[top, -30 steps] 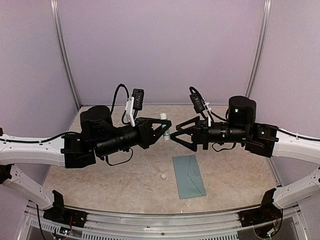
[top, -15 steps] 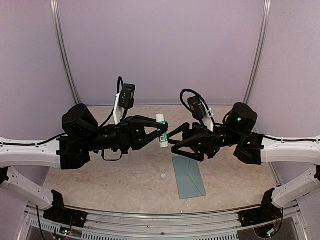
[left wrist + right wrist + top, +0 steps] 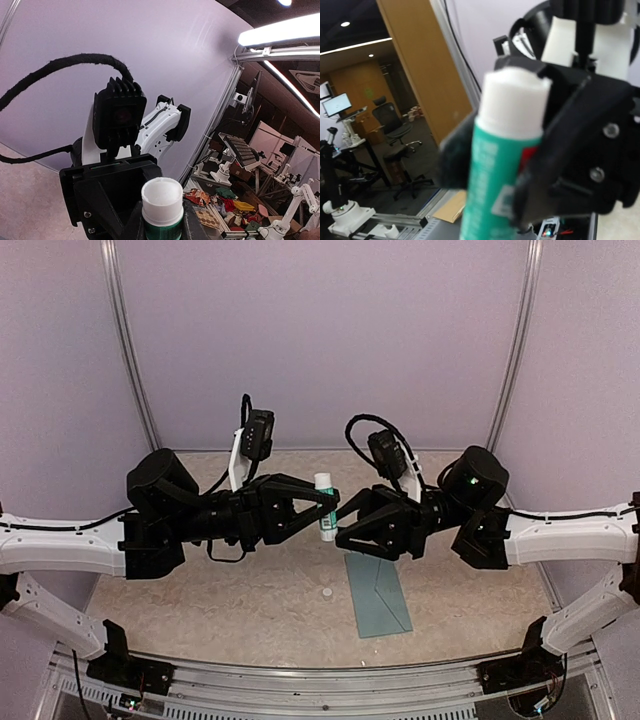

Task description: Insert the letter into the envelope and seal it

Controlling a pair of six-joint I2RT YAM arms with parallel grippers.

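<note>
The teal envelope (image 3: 378,592) lies flat on the table, right of centre, below both grippers. The letter is out of view. My left gripper (image 3: 330,502) is shut on a white-and-green glue stick (image 3: 325,510), holding it upright in the air. In the left wrist view the stick's white top (image 3: 161,196) rises between the fingers. My right gripper (image 3: 341,521) faces it from the right with a finger on either side of the stick's lower part. In the right wrist view the stick (image 3: 505,165) fills the gap, blurred, and firm contact is not clear.
A small white cap (image 3: 326,592) lies on the table left of the envelope. The two arms meet tip to tip over the table's middle. Purple walls close in the back and sides.
Both arms have swung so the grippers meet. The right gripper has moved onto the glue stick and its jaws have narrowed around it. The left grip is unchanged.
</note>
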